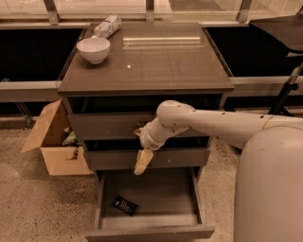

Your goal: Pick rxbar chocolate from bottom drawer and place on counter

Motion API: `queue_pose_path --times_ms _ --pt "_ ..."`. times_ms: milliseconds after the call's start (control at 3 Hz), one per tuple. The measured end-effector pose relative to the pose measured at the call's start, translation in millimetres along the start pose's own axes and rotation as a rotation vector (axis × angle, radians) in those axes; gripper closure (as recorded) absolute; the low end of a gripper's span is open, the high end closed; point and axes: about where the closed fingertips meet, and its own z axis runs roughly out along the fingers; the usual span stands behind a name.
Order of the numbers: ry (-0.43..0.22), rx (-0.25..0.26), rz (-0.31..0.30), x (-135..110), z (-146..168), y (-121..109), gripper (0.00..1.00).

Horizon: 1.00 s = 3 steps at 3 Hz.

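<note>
The gripper (143, 163) hangs above the open bottom drawer (156, 232) — it stands fully open — the rxbar chocolate (125, 205) lies inside, apart from it.

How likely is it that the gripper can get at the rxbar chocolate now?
Probably yes: the bottom drawer is pulled open, the rxbar chocolate lies uncovered inside, and the gripper hangs above the drawer.

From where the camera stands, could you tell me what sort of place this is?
Probably an office or lab corner used for robot trials: a lone drawer cabinet below window frames, an open cardboard box on speckled floor, and the gripper above the open bottom drawer.
</note>
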Motion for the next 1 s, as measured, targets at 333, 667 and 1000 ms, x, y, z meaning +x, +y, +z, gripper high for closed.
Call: queue_pose_path --times_ms 333,667,1000 --pt "-0.007 -0.035 -0.045 -5.5 1.8 17.6 0.0" --pt "-0.025 -0.079 -0.068 -2.1 17.5 39.8 0.0" --pt "-0.044 -0.111 -0.073 6.5 38.2 50.8 0.0"
